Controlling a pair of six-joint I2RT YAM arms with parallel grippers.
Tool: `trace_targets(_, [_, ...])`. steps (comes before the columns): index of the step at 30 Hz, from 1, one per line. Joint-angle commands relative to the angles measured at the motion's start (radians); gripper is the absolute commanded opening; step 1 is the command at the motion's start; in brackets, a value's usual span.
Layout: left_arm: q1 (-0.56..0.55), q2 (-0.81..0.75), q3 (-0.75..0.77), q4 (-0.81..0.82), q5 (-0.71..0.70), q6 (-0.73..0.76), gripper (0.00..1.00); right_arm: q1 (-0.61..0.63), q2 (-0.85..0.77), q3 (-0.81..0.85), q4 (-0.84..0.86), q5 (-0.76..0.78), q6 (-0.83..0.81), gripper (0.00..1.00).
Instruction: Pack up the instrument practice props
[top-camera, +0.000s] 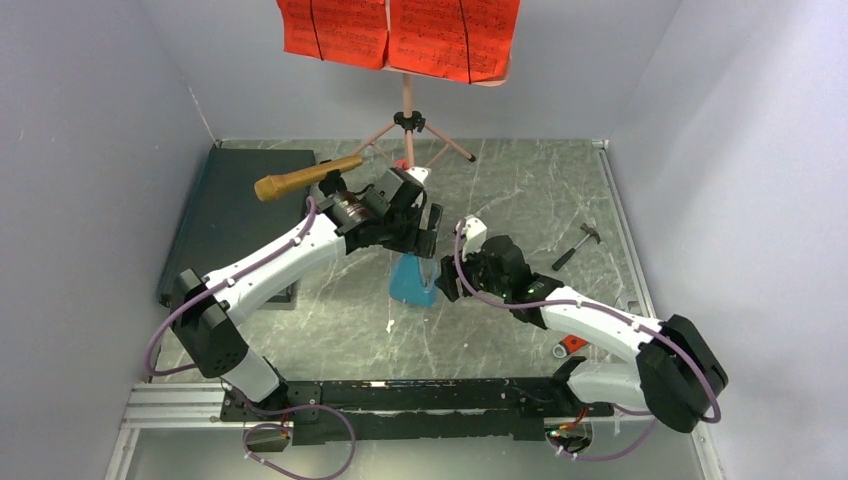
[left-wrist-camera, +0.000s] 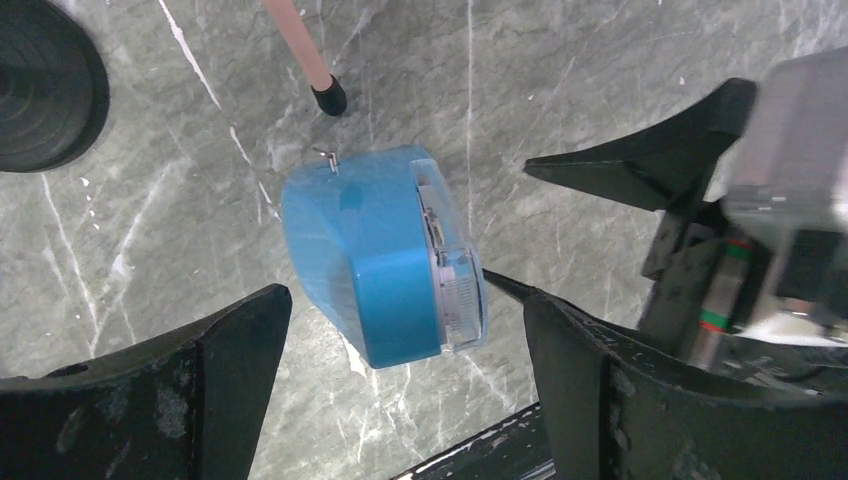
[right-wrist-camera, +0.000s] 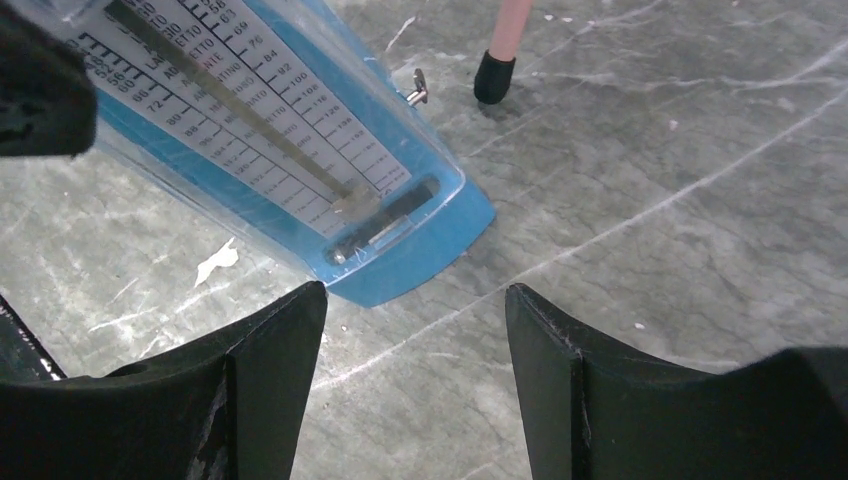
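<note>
The blue wedge-shaped metronome (top-camera: 412, 280) stands mid-table. It also shows in the left wrist view (left-wrist-camera: 380, 260) and in the right wrist view (right-wrist-camera: 260, 130), where its clear scale face shows. My left gripper (top-camera: 428, 232) hangs open above it, with the jaws either side of it and not touching (left-wrist-camera: 400, 295). My right gripper (top-camera: 448, 285) is open and empty just right of its base (right-wrist-camera: 415, 300). The gold microphone (top-camera: 305, 178) sits behind the left arm, and its black round base (left-wrist-camera: 45, 85) shows in the left wrist view. Red sheet-music pages (top-camera: 400, 35) rest on the pink tripod music stand (top-camera: 408, 115).
A flat dark case (top-camera: 240, 210) lies at the back left. A small hammer-like tool (top-camera: 577, 245) lies at the right, and a red-and-white piece (top-camera: 573, 345) is near the right arm's base. A pink stand leg (left-wrist-camera: 305, 55) ends close behind the metronome. Grey walls enclose the table.
</note>
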Motion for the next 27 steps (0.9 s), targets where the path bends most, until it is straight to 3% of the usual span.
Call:
trace_targets(1, [-0.005, -0.021, -0.004, 0.048, 0.033, -0.04, 0.91, 0.002, 0.044, 0.03, 0.134, -0.064, 0.036, 0.7])
trace_targets(15, [-0.006, -0.042, -0.057, 0.078, 0.06, -0.067, 0.8, 0.009, 0.115, 0.044, 0.237, -0.132, 0.128, 0.7])
trace_targets(27, [-0.006, -0.047, -0.077, 0.065, 0.026, -0.045, 0.53, 0.008, 0.046, 0.007, 0.203, -0.08, 0.122, 0.7])
